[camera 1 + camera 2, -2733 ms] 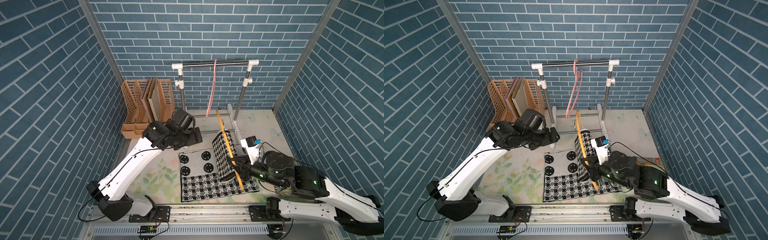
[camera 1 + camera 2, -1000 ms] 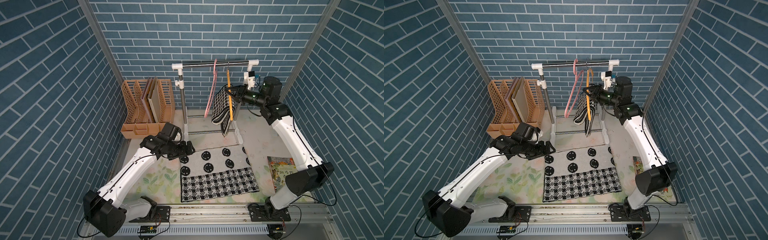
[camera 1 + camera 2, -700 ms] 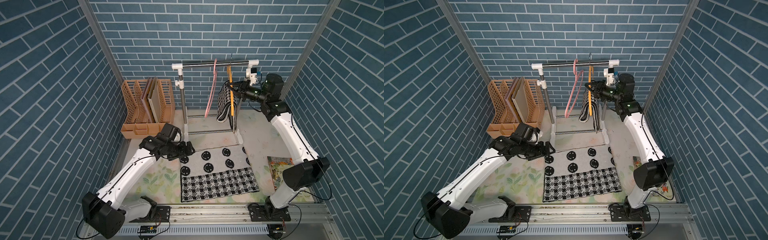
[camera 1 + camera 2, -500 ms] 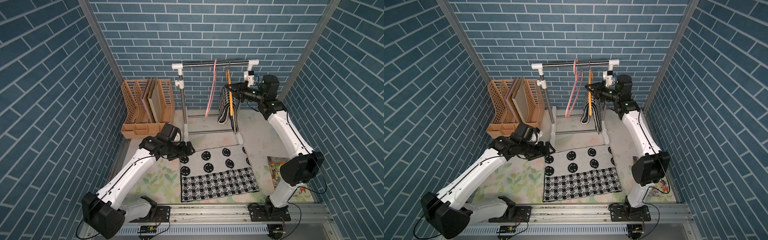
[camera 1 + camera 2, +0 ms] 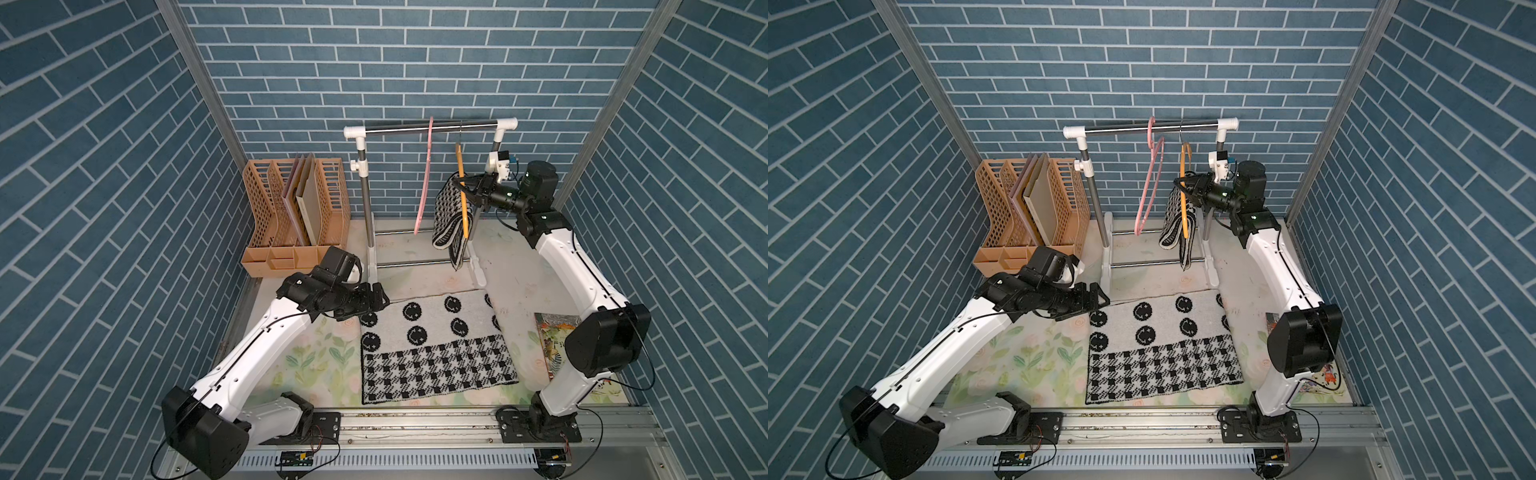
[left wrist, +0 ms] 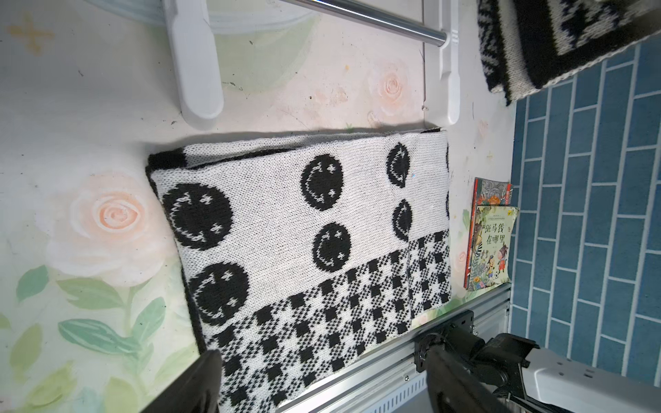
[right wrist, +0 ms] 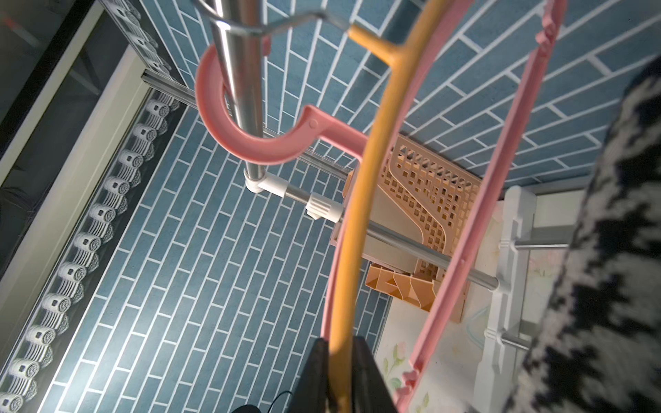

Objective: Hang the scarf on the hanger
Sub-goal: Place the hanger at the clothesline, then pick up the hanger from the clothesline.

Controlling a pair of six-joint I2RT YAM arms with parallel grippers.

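Up high, right gripper (image 5: 467,190) around orange hanger (image 5: 464,216) with draped scarf (image 5: 448,212).

Black-and-white scarf (image 5: 446,212) drapes over the orange hanger (image 5: 459,166), hooked on the rail (image 5: 399,129).

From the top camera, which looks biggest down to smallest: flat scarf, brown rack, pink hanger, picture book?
1. flat scarf
2. brown rack
3. pink hanger and picture book: unsure; hanger thin, book partly hidden.
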